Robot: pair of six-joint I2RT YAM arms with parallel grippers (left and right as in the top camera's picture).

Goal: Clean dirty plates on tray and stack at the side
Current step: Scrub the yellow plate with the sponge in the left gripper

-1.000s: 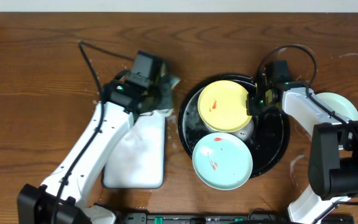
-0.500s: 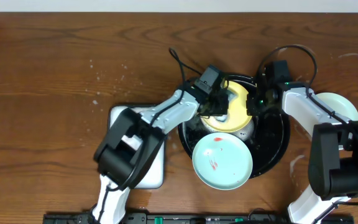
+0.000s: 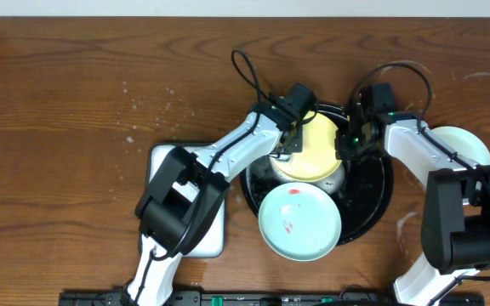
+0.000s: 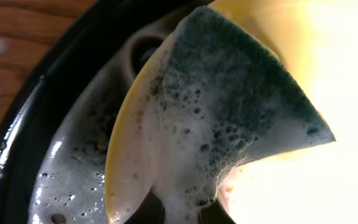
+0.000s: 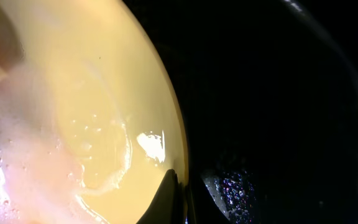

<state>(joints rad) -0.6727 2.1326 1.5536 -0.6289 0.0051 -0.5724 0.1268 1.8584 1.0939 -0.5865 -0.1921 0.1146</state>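
The yellow plate (image 3: pixel 317 149) is tilted in the black tray (image 3: pixel 373 200). My right gripper (image 3: pixel 344 144) is shut on its right rim; the rim (image 5: pixel 173 118) sits between the fingers. My left gripper (image 3: pixel 289 146) is shut on a foamy green sponge (image 4: pixel 229 118) pressed against the yellow plate's face (image 4: pixel 126 162). A mint green plate (image 3: pixel 300 223) with red smears lies at the tray's front edge. A second mint green plate (image 3: pixel 466 144) lies on the table to the right, partly hidden by my right arm.
A white rectangular tray (image 3: pixel 213 242) lies left of the black tray, under my left arm. Scattered suds lie on the black tray floor (image 4: pixel 73 180). White specks mark the brown tabletop (image 3: pixel 143 106) at the left.
My left arm swung from the white tray over to the black tray and put the sponge on the yellow plate. The front mint plate shifted slightly left. The right gripper kept its hold.
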